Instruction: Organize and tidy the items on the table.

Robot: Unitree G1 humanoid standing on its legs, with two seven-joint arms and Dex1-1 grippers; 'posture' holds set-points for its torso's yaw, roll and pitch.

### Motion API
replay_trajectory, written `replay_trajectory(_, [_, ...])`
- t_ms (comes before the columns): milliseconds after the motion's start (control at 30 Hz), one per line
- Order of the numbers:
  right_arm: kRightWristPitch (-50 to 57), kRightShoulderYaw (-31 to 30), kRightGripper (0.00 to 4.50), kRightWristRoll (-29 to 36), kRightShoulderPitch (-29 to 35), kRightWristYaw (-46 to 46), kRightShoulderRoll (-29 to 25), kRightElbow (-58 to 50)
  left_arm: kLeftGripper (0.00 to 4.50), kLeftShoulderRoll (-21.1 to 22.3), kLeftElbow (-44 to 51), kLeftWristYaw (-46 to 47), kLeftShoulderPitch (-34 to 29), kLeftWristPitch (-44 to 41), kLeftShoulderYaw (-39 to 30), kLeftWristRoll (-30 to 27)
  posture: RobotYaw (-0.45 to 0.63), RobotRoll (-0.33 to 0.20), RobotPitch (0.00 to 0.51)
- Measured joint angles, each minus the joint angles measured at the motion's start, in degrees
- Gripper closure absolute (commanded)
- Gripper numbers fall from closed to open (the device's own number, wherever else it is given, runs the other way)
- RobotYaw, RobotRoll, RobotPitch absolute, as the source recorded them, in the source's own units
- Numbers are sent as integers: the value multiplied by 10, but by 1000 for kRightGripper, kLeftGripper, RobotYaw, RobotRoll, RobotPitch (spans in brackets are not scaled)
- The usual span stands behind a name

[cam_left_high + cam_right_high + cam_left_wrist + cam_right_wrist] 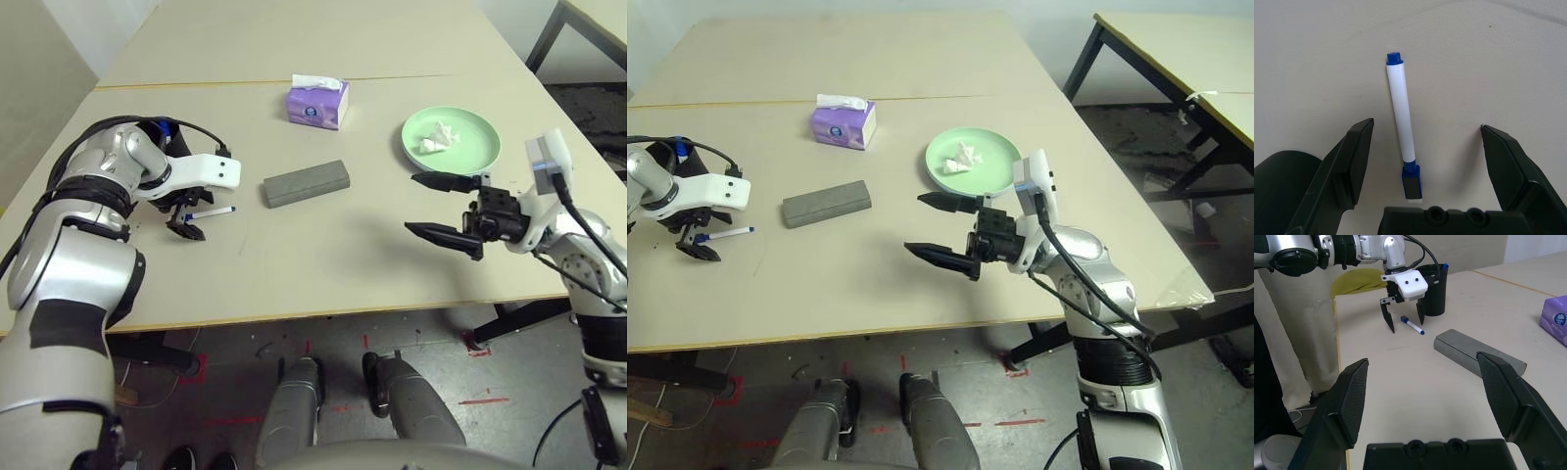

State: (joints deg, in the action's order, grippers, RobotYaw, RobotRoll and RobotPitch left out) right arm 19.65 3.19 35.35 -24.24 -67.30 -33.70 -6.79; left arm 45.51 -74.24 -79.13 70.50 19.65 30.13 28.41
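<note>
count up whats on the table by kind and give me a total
marker: 1 lying on the table, plus 1 blue cap showing in the cup
black cup: 1
grey case: 1
purple tissue box: 1
green plate: 1
crumpled tissue: 1
total: 7

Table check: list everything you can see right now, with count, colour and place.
marker: one on the table, white with blue cap, lying between the left tool's fingers
cup: one, black, behind the left tool, a blue-capped pen in it
case: one, grey, table centre
tissue box: one, purple, far centre
plate: one, green, far right
tissue: one, white, crumpled on the plate
table: one, beige
left tool: open, over the marker
right tool: open, holding nothing
</note>
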Motion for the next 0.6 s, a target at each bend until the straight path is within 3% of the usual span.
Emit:
replay_trajectory(367, [4, 0, 0, 3, 3, 5, -2, -16, 47, 0, -3, 8, -2, -1, -8, 9, -163, 0, 168])
replay_trajectory(467, [6, 0, 0, 5, 3, 6, -3, -17, 635, 0, -3, 8, -4, -1, -11, 10, -162, 0, 167])
replay_trajectory(600, [8, 1, 0, 7, 3, 6, -3, -18, 1939, 0, -6, 6, -8, -1, -16, 10, -160, 0, 165])
